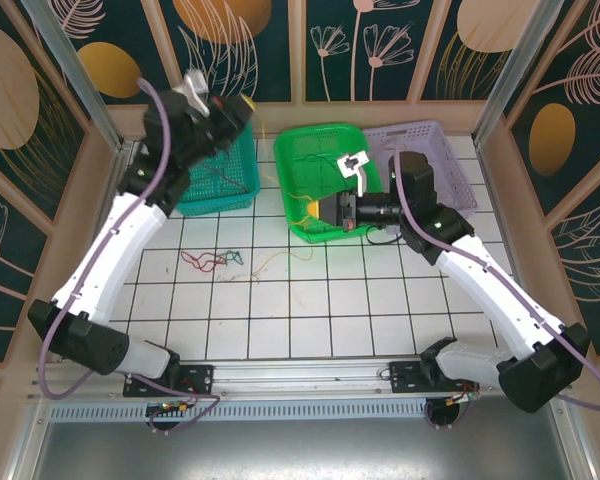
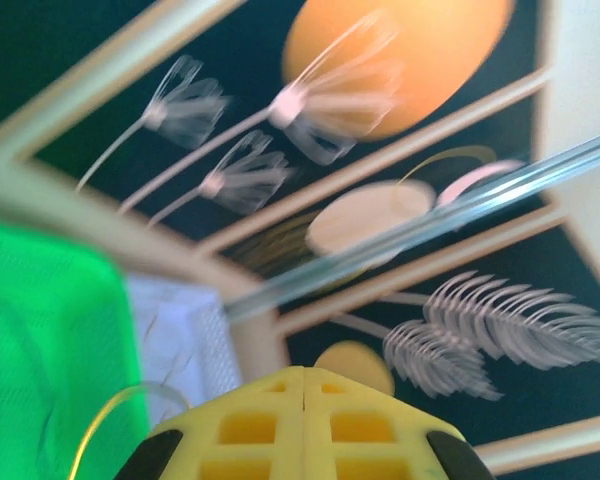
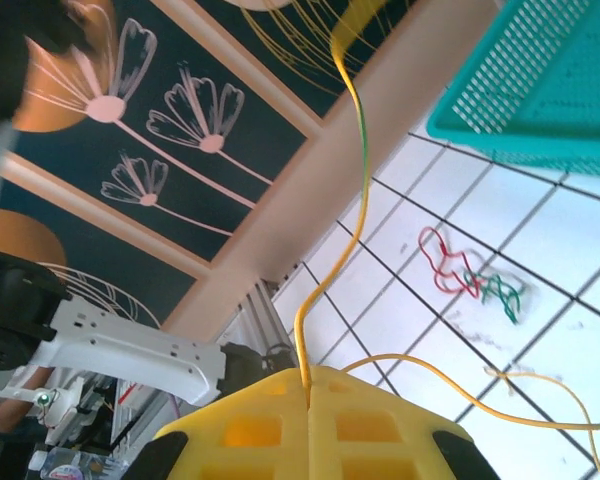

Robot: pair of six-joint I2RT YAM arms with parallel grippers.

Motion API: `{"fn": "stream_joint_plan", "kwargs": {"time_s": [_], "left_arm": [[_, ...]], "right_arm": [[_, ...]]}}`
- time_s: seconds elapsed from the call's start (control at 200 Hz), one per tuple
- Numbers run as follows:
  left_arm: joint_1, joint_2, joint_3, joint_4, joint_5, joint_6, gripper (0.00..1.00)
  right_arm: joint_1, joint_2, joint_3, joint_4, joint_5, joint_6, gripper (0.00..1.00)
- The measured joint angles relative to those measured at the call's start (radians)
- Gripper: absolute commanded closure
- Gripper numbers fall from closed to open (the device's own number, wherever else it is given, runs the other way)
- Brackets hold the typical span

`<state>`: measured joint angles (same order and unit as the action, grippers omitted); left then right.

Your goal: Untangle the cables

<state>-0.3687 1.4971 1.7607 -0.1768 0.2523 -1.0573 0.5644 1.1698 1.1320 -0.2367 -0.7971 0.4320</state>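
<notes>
Right gripper [image 3: 307,380] by the green plastic basket [image 1: 310,150], pinched tight on a thin yellow wire [image 3: 352,150], probably to draw it clear. Red and green tangled cables [image 1: 208,260] lie on the white tiled table [image 1: 380,300]. Left gripper [image 2: 305,378] above the teal mesh basket [image 1: 220,175], fingers together, the yellow wire held between.

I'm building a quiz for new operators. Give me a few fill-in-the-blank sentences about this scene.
1. The cable pinched in the right gripper is ___.
2. The green basket stands between the teal basket and the ___ one.
3. The red cable on the table lies tangled with a ___ one.
Missing words: yellow, purple, green.
</notes>
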Motion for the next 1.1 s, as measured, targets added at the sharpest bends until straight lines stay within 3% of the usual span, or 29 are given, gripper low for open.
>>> {"fn": "stream_joint_plan", "kwargs": {"time_s": [0.165, 0.325, 0.48, 0.751, 1.076, 1.101], "left_arm": [[0.009, 0.137, 0.283, 0.028, 0.045, -0.011, 1.00], [0.007, 0.232, 0.359, 0.136, 0.100, -0.101, 1.00], [0.002, 0.313, 0.391, 0.280, 0.144, -0.222, 1.00], [-0.042, 0.382, 0.481, 0.486, 0.166, -0.380, 1.00], [-0.123, 0.421, 0.445, 0.635, 0.113, -0.430, 1.00], [-0.129, 0.433, 0.446, 0.650, 0.106, -0.434, 0.96]], "right_arm": [[0.063, 0.006, -0.040, -0.042, 0.050, -0.009, 1.00], [0.114, 0.018, -0.040, -0.068, 0.104, -0.009, 1.00], [0.096, 0.015, 0.030, -0.145, 0.243, -0.016, 1.00], [-0.023, 0.018, 0.475, -0.243, 0.461, -0.080, 1.00], [-0.256, 0.120, 0.791, -0.231, 0.545, -0.148, 1.00], [-0.277, 0.135, 0.806, -0.232, 0.548, -0.154, 1.00]]}}
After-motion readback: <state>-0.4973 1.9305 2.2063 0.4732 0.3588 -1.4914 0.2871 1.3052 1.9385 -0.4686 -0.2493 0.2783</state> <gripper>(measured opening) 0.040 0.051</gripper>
